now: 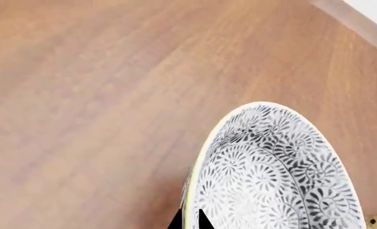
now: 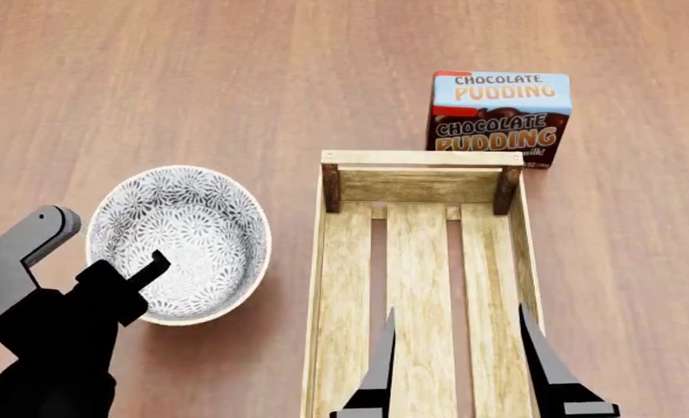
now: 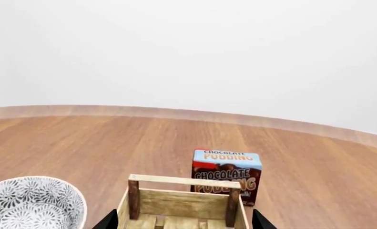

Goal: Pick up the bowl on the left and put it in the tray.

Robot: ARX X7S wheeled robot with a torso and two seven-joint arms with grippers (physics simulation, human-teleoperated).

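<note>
The bowl (image 2: 187, 235), white with a grey-blue floral pattern, is held tilted over the wooden floor left of the tray (image 2: 333, 261). My left gripper (image 2: 146, 268) is at its near-left rim. In the left wrist view the two black fingertips (image 1: 204, 220) stand close together with the bowl's (image 1: 277, 167) pale rim between them, one inside and one outside. My left gripper (image 1: 189, 222) is shut on that rim. My right gripper (image 2: 466, 374) hangs open over the near part of the tray, holding nothing. The right wrist view shows the right gripper (image 3: 183, 224), the tray's end wall (image 3: 182, 182) and the bowl (image 3: 29, 205).
A chocolate pudding box (image 2: 501, 117) stands upright just behind the tray's far right corner, also seen as the pudding box (image 3: 226, 174) in the right wrist view. Wood-grain floor (image 2: 146, 87) spreads all round, ending at a pale wall (image 3: 188, 57).
</note>
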